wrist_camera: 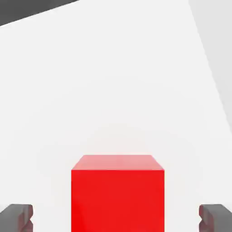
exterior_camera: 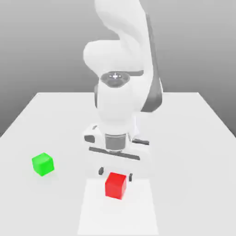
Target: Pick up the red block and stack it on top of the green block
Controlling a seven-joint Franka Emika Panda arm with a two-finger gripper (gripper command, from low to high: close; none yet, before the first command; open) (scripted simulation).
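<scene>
The red block [exterior_camera: 115,185] rests on the white table [exterior_camera: 193,138] near its front edge. My gripper [exterior_camera: 116,174] hangs straight down over it, open, with one dark fingertip [exterior_camera: 101,171] on each side at about the height of the block's top. In the hand view the red block [wrist_camera: 117,195] sits centred in my gripper [wrist_camera: 117,217], and a clear gap separates it from each fingertip [wrist_camera: 18,216]. The green block [exterior_camera: 43,164] lies on the table towards the exterior view's left, well apart from the red one.
The arm's white body [exterior_camera: 117,106] rises behind the gripper in the middle of the table. Bare table surface lies between the two blocks and on the exterior view's right.
</scene>
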